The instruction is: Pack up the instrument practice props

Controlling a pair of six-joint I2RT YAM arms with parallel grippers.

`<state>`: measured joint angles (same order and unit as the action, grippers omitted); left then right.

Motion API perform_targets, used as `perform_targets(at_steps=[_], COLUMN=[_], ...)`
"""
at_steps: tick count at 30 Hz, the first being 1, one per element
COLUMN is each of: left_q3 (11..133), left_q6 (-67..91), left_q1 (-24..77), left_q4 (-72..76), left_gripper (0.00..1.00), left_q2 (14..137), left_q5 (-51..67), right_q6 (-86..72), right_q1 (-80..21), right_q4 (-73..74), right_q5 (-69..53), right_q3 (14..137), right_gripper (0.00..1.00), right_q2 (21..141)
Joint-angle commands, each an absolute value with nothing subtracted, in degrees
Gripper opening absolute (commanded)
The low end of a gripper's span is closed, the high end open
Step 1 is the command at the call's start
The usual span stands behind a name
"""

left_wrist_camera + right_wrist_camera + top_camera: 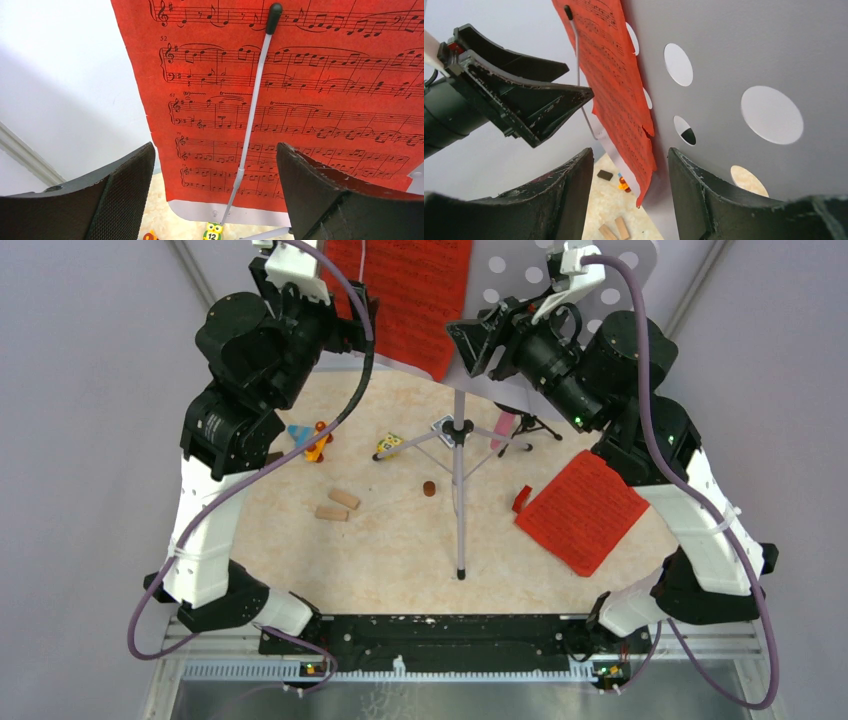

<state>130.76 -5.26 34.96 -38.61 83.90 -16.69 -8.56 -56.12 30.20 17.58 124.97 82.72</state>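
Grey hole-punched tray (719,40) on silver pole (459,490) at worktop (400,550) far middle, red page (325,100) pinned under wire arm (255,100), left jaws wide and empty facing it, right jaws part-open and empty beside its edge, second red page (583,510) flat at right, wooden blocks (338,505) at left, near edge open

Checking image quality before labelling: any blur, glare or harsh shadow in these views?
Top external: even light, sharp, only faint shadows on the table. Left wrist: red sheet-music page crisp, no glare; fingers dark. Right wrist: grey tray evenly lit, sharp.
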Motion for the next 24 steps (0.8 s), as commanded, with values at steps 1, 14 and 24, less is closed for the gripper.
perform_targets(at_steps=[1, 14, 24], left_q3=[129.86, 129.31, 129.12], left_q6=[-3.49, -3.31, -3.41], left_q1=[33.67, 32.66, 32.61], left_q4=[-36.56, -36.85, -37.12], left_gripper=[0.94, 0.88, 0.88], left_q2=[83.18, 83.42, 83.48], left_q5=[-11.19, -8.09, -7.29], right_q6=[-10.26, -10.21, -8.88], right_q1=[-56.78, -57.52, -57.46], right_q4=[30.78, 28.57, 24.92], right_q5=[20.60, 23.79, 16.92], right_q3=[127.82, 128.75, 131.86], right_gripper=[0.56, 0.56, 0.56], right_q2=[84.50, 86.88, 90.04])
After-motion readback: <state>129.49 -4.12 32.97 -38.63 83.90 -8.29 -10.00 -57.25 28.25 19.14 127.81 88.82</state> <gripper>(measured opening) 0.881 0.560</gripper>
